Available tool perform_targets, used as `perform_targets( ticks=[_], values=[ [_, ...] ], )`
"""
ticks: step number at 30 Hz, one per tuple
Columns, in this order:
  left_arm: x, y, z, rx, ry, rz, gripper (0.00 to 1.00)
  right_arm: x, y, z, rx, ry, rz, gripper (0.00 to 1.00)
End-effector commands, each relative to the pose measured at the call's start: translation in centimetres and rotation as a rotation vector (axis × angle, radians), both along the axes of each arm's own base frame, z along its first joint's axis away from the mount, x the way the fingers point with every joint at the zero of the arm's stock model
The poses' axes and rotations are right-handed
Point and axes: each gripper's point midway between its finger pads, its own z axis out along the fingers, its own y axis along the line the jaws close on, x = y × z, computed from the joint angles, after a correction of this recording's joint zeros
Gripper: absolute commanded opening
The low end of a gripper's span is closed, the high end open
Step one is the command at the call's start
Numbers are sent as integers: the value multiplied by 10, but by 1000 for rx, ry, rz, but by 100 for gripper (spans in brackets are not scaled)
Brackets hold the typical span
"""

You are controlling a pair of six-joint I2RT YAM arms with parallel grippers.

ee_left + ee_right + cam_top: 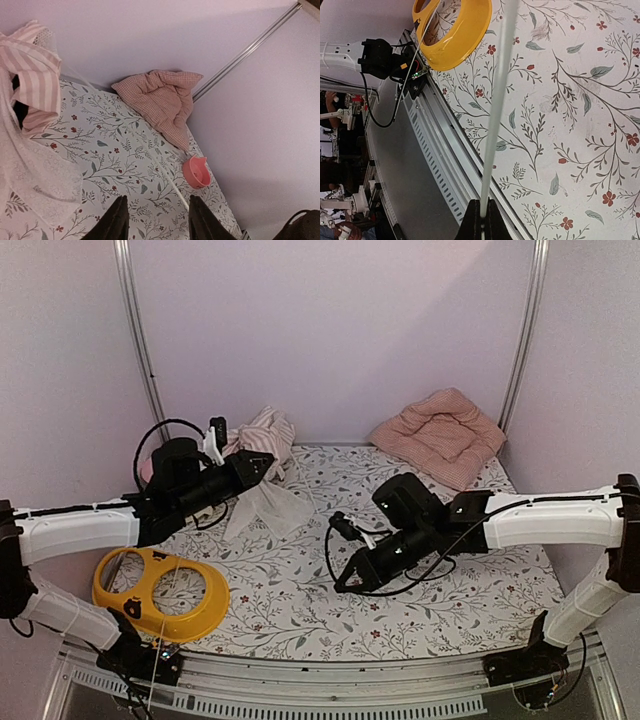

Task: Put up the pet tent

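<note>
The pet tent (262, 440) lies crumpled at the back left, pink-and-white striped fabric (35, 75) with white mesh (30, 170) spilling forward onto the table. My left gripper (268, 468) hovers right beside this heap. In the left wrist view it (157, 200) is open, with nothing between its fingers. A thin white pole (172, 185) runs above the table beyond them. My right gripper (343, 585) sits mid-table, pointing toward the near edge. In the right wrist view it (481, 202) is shut on a thin white pole (495, 115), which runs away from the jaws.
A pink checked cushion (440, 435) leans in the back right corner. A small pink bowl (196, 171) sits near it by the wall. A yellow double bowl (160, 590) stands at the front left, close to the table's metal front rail (440, 165).
</note>
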Motion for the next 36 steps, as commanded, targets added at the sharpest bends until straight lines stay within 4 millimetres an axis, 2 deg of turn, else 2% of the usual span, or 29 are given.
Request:
perform_targets(
  ticks=[1,3,6,11,13,14,17,20,23,29,36],
  values=[
    [7,45,-33,137,25,167,42,13,17,22,45,-71,18,0],
    [13,61,-49,165,51,224,40,14,19,27,52,-74,19,0],
    [28,75,-74,259,61,265,39,15,23,31,54,-76,27,0],
    [57,76,-94,383,-36,244,41,17,25,39,55,-80,30,0],
    [69,73,-98,426,-84,226,42,17,23,34,37,-78,33,0],
    [75,71,-101,457,-104,221,43,19,28,46,59,-92,34,0],
    [86,65,-103,522,-206,208,46,20,31,50,68,-95,37,0],
    [90,57,-102,572,-342,179,44,21,32,51,68,-97,41,0],
    [93,58,-103,593,-443,190,44,22,34,53,72,-105,44,0],
    [123,57,-107,614,-447,128,40,24,33,57,76,-113,42,0],
    [143,49,-117,653,-433,49,39,28,31,65,88,-123,34,0]
  ],
)
